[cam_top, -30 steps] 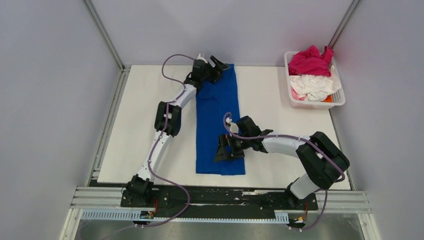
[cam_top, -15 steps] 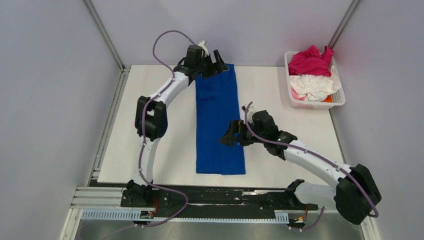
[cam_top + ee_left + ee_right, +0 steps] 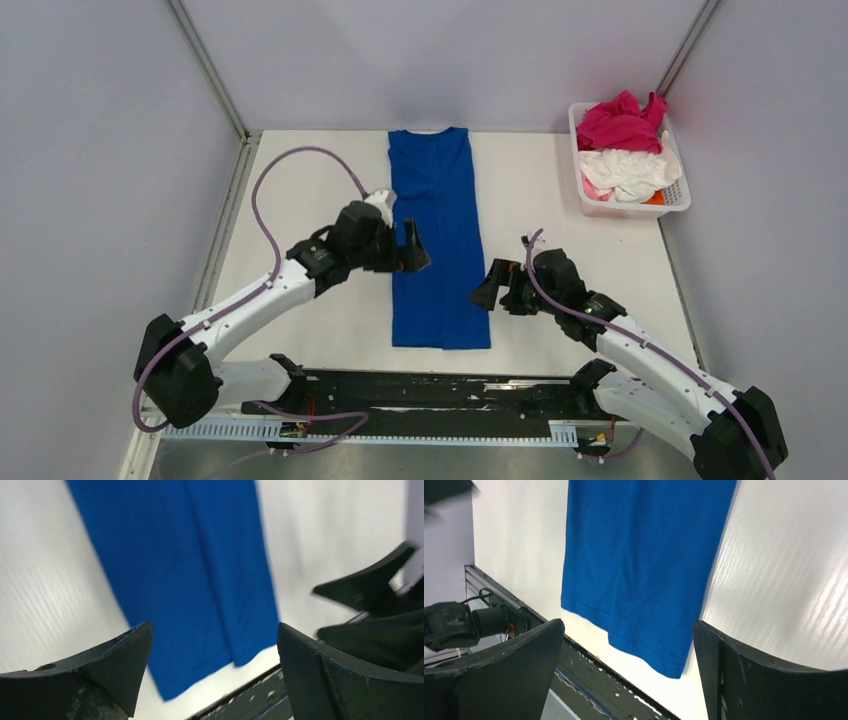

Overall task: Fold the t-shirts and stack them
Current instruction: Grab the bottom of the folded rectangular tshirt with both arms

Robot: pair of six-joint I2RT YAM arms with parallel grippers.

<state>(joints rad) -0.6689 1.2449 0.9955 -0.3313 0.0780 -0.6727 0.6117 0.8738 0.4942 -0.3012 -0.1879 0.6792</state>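
The blue shirt (image 3: 445, 200) (image 3: 190, 570) (image 3: 644, 555), folded into a long strip, is lying flat on the middle of the table (image 3: 300, 200), running from far edge to near edge. The pink shirt (image 3: 620, 125) and white shirt (image 3: 630, 170) are sitting bunched in the basket (image 3: 680, 205) at the far right corner. Compared with half a second ago, the left gripper (image 3: 418, 250) (image 3: 212, 627) is no longer working at the collar end; it is now hovering over the strip's left edge at mid-length, jaws spread and empty. The right gripper (image 3: 485, 285) (image 3: 628, 624) is now hovering just off the right edge, jaws likewise spread, its arm stretching low from the near right.
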